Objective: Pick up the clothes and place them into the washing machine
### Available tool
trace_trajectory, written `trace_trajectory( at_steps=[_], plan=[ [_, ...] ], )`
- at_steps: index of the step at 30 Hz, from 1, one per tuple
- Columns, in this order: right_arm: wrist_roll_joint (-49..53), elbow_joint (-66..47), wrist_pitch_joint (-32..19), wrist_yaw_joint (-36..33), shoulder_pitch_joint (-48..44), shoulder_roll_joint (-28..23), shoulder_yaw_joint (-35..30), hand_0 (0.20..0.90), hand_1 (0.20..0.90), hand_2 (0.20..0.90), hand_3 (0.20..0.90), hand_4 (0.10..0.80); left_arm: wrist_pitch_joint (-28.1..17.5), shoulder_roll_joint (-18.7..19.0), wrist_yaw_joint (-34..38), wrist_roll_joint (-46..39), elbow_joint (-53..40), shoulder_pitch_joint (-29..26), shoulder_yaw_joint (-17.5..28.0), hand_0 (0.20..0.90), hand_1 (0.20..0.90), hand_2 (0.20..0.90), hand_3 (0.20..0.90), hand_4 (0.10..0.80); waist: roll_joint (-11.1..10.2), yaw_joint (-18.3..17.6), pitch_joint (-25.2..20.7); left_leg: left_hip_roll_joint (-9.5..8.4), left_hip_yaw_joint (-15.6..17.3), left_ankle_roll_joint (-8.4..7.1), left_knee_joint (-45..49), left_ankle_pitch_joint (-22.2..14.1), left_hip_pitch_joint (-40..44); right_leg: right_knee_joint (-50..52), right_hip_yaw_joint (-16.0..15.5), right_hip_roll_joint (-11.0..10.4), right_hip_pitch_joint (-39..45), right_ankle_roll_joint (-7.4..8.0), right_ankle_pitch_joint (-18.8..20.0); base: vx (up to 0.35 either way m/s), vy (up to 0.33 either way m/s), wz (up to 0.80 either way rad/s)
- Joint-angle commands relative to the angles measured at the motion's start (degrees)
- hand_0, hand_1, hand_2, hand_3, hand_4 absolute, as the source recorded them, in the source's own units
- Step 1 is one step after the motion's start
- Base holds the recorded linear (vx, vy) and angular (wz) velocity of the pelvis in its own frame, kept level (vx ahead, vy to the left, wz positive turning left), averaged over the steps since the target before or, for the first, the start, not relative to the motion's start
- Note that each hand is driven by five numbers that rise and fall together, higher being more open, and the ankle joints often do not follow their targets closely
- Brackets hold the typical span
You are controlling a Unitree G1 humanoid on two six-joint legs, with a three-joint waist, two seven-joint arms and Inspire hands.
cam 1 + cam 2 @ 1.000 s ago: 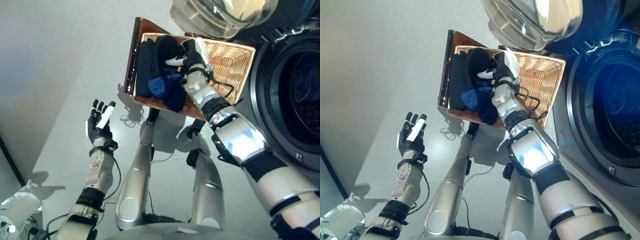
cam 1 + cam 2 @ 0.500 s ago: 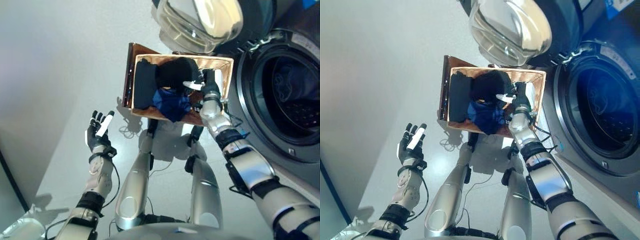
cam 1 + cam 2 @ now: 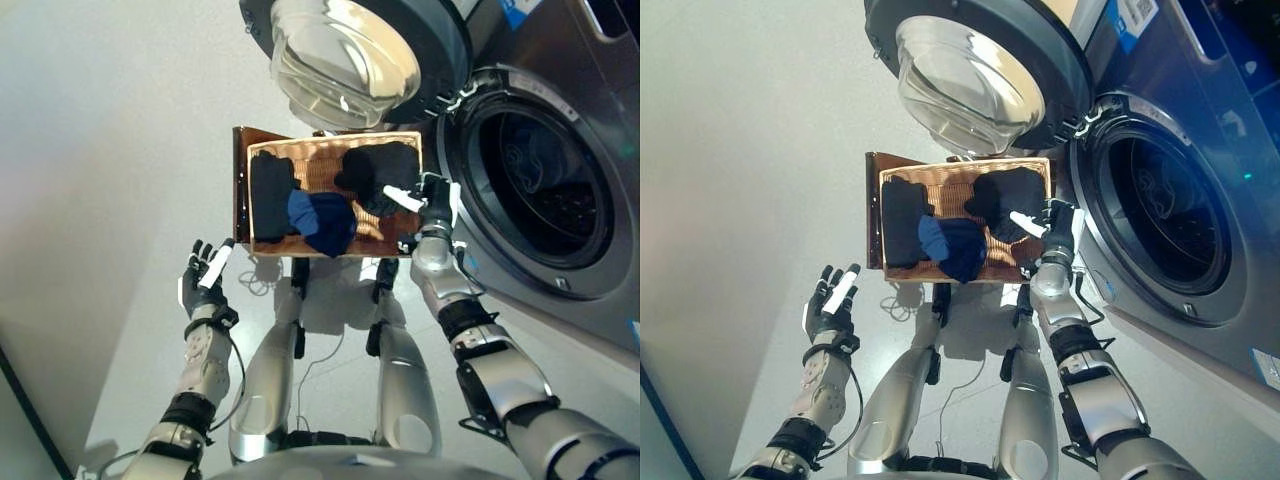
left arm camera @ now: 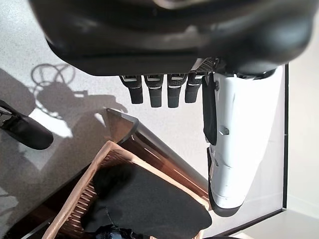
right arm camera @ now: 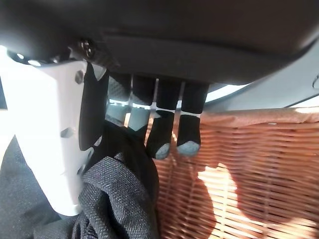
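Down on the grey floor (image 3: 100, 150), going left to right, the left hand (image 3: 203, 275) hangs over bare floor just short of the basket's near left corner, its fingers straight and spread, white-covered thumb alongside, holding nothing. Past it stands the wicker basket (image 3: 958, 176) with a dark brown wooden piece showing past its left side; the left wrist view catches only its left end. The clothes lie inside: a long black piece (image 3: 268, 195) along the left wall, a crumpled blue garment (image 3: 322, 221) in the middle spilling over the near edge, and a black bundle (image 3: 380, 175) heaped at the right end. How many separate pieces make up the dark heaps is hard to make out. The right hand (image 3: 1053, 232) is at the basket's right end, on the black bundle; in its wrist view the fingers (image 5: 160, 133) curl down against the dark, grainy cloth with the white thumb on the other side of a fold, so it looks closed on the black bundle, though the fingertips nearest the thumb are hidden behind the cloth. Beyond the basket the washer door (image 3: 345, 62), with its clear glass bowl, stands swung open. Furthest right is the washing machine (image 3: 1200, 130), cut off by the frame edge, its drum opening (image 3: 535, 188) dark; what lies inside cannot be told.
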Motion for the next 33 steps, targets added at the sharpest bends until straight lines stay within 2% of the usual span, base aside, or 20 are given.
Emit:
trace_trajectory(
  at_steps=[1,10,13,21,28,33],
  plan=[
    [2.52,-8.97,-8.43,-2.22,-0.46,-1.13,-2.59,0.2,0.2,0.2,0.2,0.3,-3.47,0.34,-0.09,-0.14,-0.12,1.73,1.91,0.9,0.9,0.9,0.9,0.8,3.08,-1.72,-1.72,-2.66,1.62,-1.65,3.56,-4.73,-0.75,5.4,-0.64,-5.75,2.59,4.03,-6.4,0.054,-0.015,-0.03],
    [16.41,-8.59,-16.4,-3.21,0.97,0.48,-11.58,0.2,0.2,0.2,0.2,0.3,-3.69,-0.89,-1.41,-1.59,2.63,1.66,0.56,0.9,0.9,0.9,0.9,0.8,4.8,-2.56,-2.75,-2.8,1.95,-1.65,3.01,-5.32,0.16,5.54,0.19,-5.65,2.97,4.06,-7.36,0.044,-0.012,-0.02],
    [25.25,-7.52,-20.78,-3.05,-0.15,1.27,-15.3,0.2,0.2,0.2,0.2,0.3,-3.68,-1.27,-1.82,-2.58,2.6,1.94,-0.75,0.9,0.9,0.9,0.9,0.8,5.6,-2.81,-2.85,-2.89,1.99,-1.71,2.68,-5.59,0.44,5.8,0.45,-5.66,2.94,4.04,-7.97,0.031,-0.004,-0.07],
    [42.94,-3.0,-28.19,-1.73,-5.28,0.72,-23.7,0.2,0.2,0.2,0.2,0.3,-2.85,-1.94,-3.0,-5.18,3.69,2.51,-2.86,0.9,0.9,0.9,0.9,0.8,7.83,-2.64,-3.58,-3.18,1.69,-1.82,1.3,-5.21,0.71,5.29,0.96,-5.45,2.75,3.85,-8.23,0.007,-0.003,0.0],
    [48.83,0.78,-29.46,-1.79,-7.73,-3.73,-28.22,0.2,0.2,0.2,0.2,0.3,-2.31,-2.02,-3.91,-5.59,4.46,3.3,-3.14,0.9,0.9,0.9,0.9,0.8,9.5,-2.72,-4.56,-3.5,1.83,-1.74,1.11,-5.44,0.77,5.05,1.76,-5.46,2.58,3.79,-8.3,0.0,0.0,0.0],
    [49.18,4.13,-28.62,-2.63,-9.7,-10.03,-29.77,0.2,0.2,0.2,0.2,0.3,-2.72,-1.78,-4.64,-5.75,3.9,3.79,-3.2,0.9,0.9,0.9,0.9,0.8,10.43,-2.66,-5.05,-3.86,2.22,-1.71,1.02,-5.59,0.75,5.05,2.25,-5.56,2.2,3.86,-8.24,0.0,0.0,0.0]
  ],
)
